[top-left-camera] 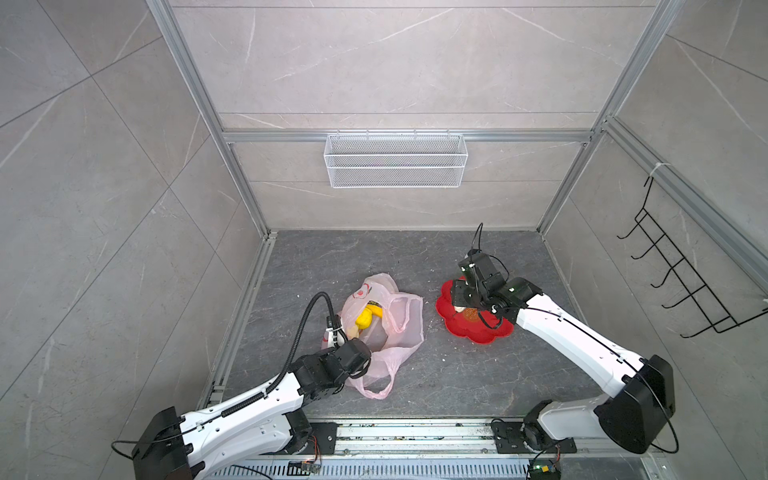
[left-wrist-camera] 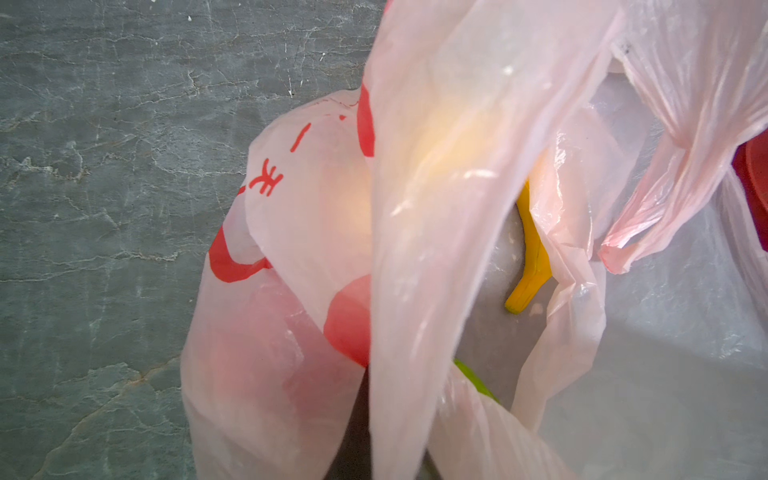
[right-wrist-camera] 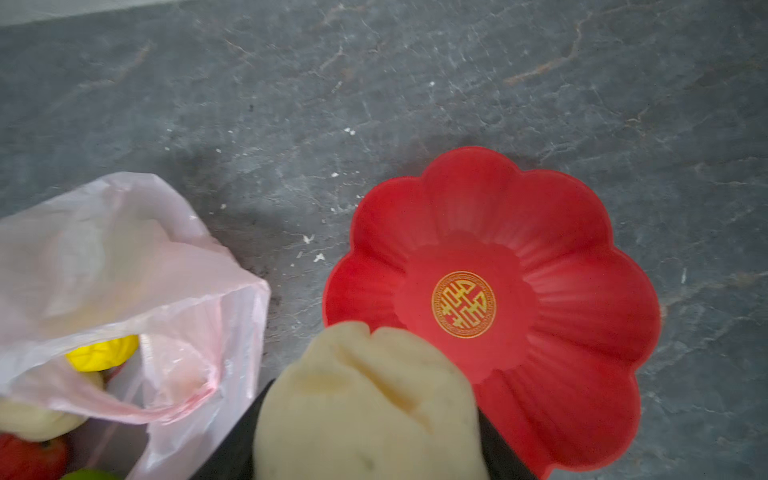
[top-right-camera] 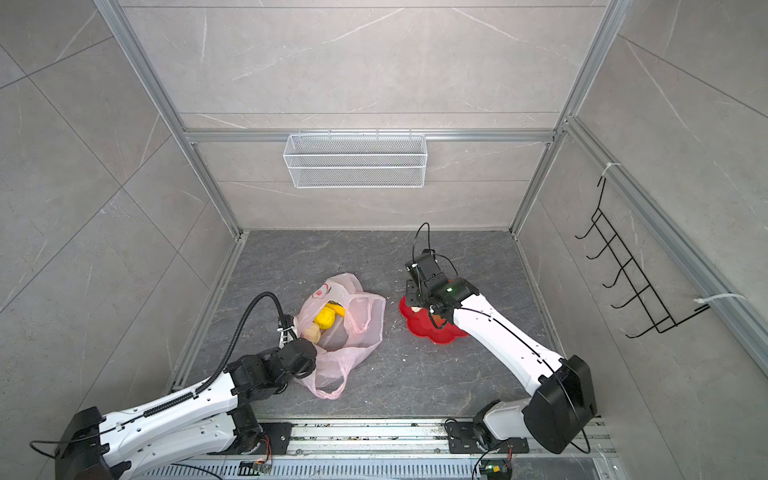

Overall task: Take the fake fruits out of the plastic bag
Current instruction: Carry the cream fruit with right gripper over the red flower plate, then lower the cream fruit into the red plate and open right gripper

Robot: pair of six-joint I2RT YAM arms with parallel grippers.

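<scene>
The right tool point(top-left-camera: 460, 302) is clamped on a pale beige fruit point(right-wrist-camera: 365, 399) over the red dish's point(right-wrist-camera: 582, 257) bag-side rim, while the plastic bag point(top-left-camera: 399, 316), with a yellow lumpy fruit point(top-left-camera: 365, 318) and others inside, is pinched by the closed left tool point(top-left-camera: 332, 332).

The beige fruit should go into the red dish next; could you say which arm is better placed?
Right: the right fingers hold the beige fruit above the red dish, while the left fingers pinch the plastic bag.
</scene>
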